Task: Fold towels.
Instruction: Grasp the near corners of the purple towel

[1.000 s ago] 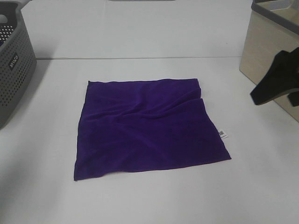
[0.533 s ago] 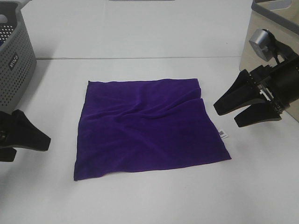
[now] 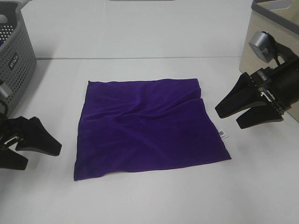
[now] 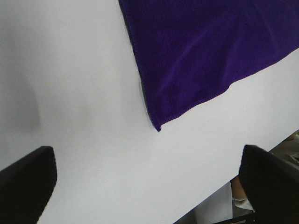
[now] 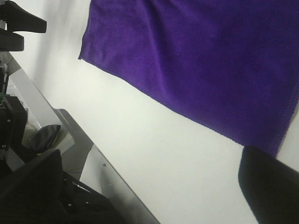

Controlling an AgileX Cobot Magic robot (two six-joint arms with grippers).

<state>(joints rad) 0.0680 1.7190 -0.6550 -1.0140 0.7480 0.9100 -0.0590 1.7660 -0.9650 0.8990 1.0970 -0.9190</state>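
The left tool [image 3: 39, 156] and the right tool [image 3: 229, 117], jaws apart, flank the purple towel [image 3: 149, 128]; an uneven corner pinch may drag it crooked

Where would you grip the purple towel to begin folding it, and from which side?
Likely the two near corners: the towel lies flat, so only its edges offer a pinch. The open left gripper could come in from the left, the open right gripper from the right, by the white tag.
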